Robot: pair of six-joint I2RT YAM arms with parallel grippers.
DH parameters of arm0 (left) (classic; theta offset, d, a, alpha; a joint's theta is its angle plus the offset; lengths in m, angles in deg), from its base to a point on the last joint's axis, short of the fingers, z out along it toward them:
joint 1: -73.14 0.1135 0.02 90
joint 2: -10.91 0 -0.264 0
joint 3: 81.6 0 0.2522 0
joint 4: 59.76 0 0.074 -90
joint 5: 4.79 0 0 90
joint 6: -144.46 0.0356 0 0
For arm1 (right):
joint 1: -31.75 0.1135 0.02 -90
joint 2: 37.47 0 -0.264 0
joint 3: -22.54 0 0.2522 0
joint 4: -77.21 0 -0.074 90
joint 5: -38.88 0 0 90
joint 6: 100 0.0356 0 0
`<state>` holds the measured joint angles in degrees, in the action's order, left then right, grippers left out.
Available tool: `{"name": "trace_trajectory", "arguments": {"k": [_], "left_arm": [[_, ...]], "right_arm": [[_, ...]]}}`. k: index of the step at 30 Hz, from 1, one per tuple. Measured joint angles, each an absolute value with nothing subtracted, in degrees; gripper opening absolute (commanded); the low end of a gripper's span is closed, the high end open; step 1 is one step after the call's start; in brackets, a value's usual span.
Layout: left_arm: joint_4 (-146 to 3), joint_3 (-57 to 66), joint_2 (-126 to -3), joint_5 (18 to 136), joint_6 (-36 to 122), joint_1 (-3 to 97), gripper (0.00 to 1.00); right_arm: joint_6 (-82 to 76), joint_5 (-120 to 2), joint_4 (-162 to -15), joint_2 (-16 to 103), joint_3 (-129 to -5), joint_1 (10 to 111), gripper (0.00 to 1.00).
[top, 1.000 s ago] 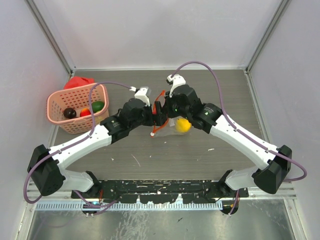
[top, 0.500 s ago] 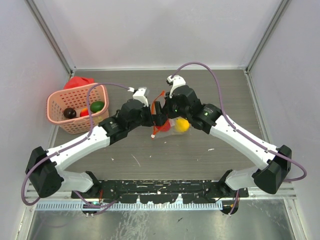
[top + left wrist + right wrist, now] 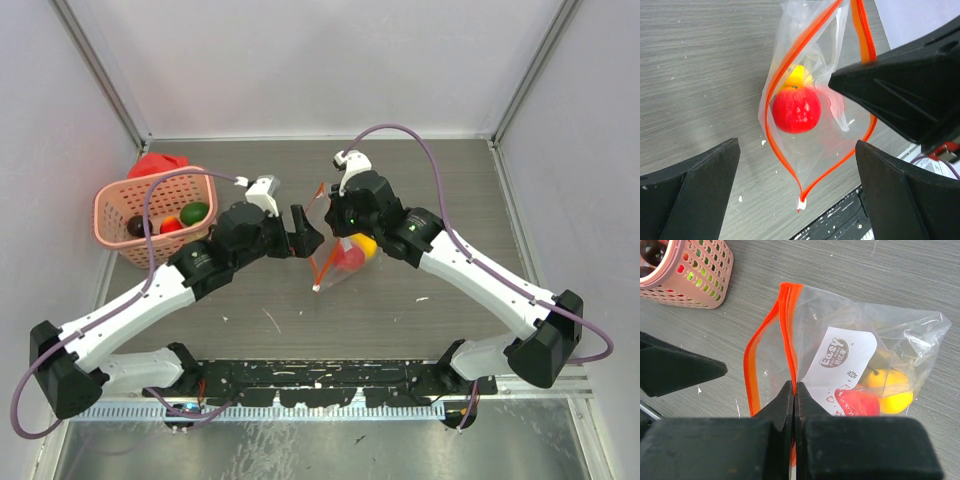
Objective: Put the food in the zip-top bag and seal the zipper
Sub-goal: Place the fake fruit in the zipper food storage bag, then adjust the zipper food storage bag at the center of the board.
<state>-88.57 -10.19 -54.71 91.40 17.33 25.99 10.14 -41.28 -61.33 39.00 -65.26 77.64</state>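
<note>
Partly done. Red food and yellow food inside zip-top bag, right of pink basket. Right hand pinching zipper, mouth gaping; left hand spread, empty. Other food left in basket; sealing pending.

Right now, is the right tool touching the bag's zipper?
Touching. Right wrist view shows the right tool shut, pinching the orange zipper between its tips.

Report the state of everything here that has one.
zip-top bag: pinched at its mouth edge, two fruits inside.
zipper: unsealed, mouth gaping.
red fruit: inside the bag.
yellow fruit: inside the bag.
left pincer: open, empty, facing the bag's mouth.
right pincer: shut on the zipper.
basket: upright, holding food pieces.
</note>
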Motion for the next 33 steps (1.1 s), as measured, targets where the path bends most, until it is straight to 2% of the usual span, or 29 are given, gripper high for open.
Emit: {"name": "trace_trajectory", "arguments": {"k": [5,10,14,18,21,25,33], "left_arm": [[-92.24,-10.48,-51.39,91.16,16.0,25.99,0.89],[-93.18,-12.05,-50.97,91.05,14.1,25.99,0.7],[-93.09,-13.06,-53.36,89.33,11.69,25.99,0.6],[-91.85,-14.04,-56.09,87.14,9.73,25.99,0.45],[-90.45,-15.26,-57.38,85.54,8.24,25.99,0.29],[-89.58,-16.03,-58.71,83.6,6.65,25.99,0.02],[-95.56,-10.7,-58.65,83.25,7.52,25.99,0.0]], "right_arm": [[10.32,-41.34,-61.46,39.0,-65.26,77.49,0.0],[10.62,-41.6,-61.59,39.0,-65.26,77.38,0.0],[11.0,-41.8,-61.59,39.0,-65.26,77.38,0.0],[11.17,-41.82,-61.61,39.0,-65.24,77.38,0.0],[11.17,-41.8,-61.61,39.0,-65.15,77.38,0.0],[11.17,-41.78,-61.63,39.02,-64.73,77.36,0.0],[10.25,-38.92,-60.08,39.02,-65.24,76.46,0.0]]}}
